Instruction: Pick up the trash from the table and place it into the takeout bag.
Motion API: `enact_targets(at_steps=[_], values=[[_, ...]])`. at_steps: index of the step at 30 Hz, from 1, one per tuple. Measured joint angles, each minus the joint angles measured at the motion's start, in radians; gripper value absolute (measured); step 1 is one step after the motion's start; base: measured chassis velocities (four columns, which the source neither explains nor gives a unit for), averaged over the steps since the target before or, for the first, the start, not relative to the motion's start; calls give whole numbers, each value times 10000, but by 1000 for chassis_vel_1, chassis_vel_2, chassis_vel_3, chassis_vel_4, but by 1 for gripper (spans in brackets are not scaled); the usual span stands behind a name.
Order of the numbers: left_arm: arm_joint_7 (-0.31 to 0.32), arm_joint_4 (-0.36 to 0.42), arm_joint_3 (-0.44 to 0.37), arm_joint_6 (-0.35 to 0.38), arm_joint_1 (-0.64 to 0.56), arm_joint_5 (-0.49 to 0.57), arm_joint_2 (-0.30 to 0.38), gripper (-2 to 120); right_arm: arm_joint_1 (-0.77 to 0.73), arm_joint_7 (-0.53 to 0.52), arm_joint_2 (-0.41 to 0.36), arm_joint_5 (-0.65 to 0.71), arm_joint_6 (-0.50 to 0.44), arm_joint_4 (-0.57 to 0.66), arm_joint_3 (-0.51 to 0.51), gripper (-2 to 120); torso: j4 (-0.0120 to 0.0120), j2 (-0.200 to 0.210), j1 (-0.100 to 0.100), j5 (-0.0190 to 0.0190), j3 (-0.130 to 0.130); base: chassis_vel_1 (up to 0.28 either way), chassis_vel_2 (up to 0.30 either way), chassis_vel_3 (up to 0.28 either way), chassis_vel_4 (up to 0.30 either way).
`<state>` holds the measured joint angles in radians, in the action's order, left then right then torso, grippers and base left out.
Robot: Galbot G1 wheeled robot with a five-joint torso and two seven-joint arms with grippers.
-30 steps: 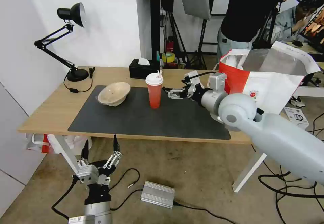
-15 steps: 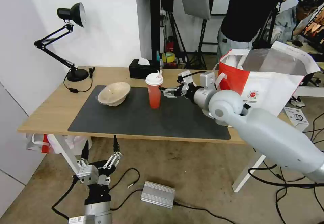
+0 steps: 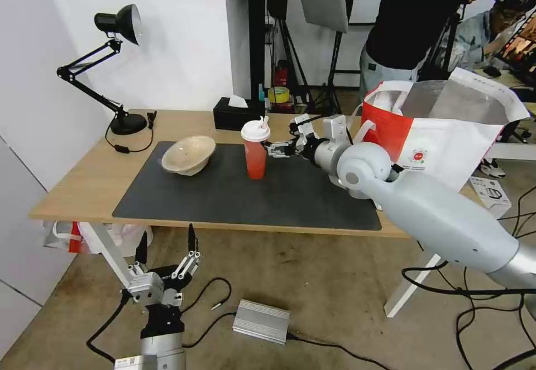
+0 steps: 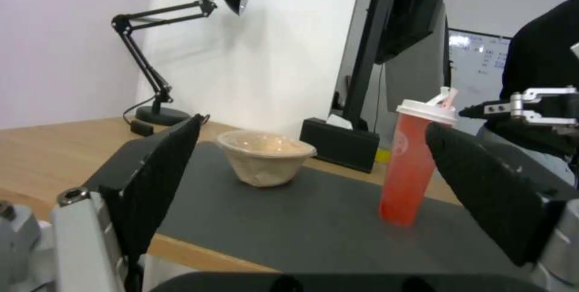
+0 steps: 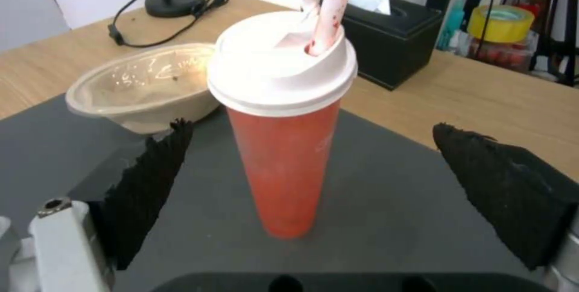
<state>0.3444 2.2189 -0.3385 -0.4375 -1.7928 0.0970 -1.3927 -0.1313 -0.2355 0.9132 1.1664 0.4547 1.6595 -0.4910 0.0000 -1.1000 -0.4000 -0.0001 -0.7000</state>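
1. Left gripper (image 3: 165, 250) is parked in front of the table (image 3: 84, 183) edge, fingers spread, holding nothing.
2. Beige pulp bowl (image 3: 188, 154) sits upright on the dark mat (image 3: 234, 197), untouched.
3. Red drink cup (image 3: 255, 150) stands upright mid-mat, lid and straw on.
4. Right gripper (image 3: 271, 149) has advanced leftward over the past second; it now sits just beside the cup's upper body, fingers spread, not yet clasping. Judgement: grasp is imminent.
5. Takeout bag (image 3: 446, 135) stands open at the table's right end, ready to receive.
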Motion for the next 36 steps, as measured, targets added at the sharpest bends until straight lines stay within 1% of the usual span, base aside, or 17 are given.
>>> enact_targets(at_steps=[14, 22, 32, 36], values=[[7, -6, 5, -7, 22, 16, 9, 100, 105, 347, 394, -225, -20, -787, -169, 100, 0, 0, 0, 0, 0, 0, 0, 0, 0], [9, -24, 41, -12, 29, 11, -69, 100, 249, 722, 591, -253, -50, -1300, -317, 100, 0, 0, 0, 0, 0, 0, 0, 0, 0], [5, -108, 80, -19, 81, -9, -101, 100, 267, 925, 771, -403, -71, -1536, -397, 100, 0, 0, 0, 1, 0, 0, 0, 0, 0], [5, -134, 81, -19, 119, 3, -98, 100, 427, 1063, 877, -493, -65, -1652, -577, 100, 1, 0, 0, 0, 0, 0, 0, 0, 0]])
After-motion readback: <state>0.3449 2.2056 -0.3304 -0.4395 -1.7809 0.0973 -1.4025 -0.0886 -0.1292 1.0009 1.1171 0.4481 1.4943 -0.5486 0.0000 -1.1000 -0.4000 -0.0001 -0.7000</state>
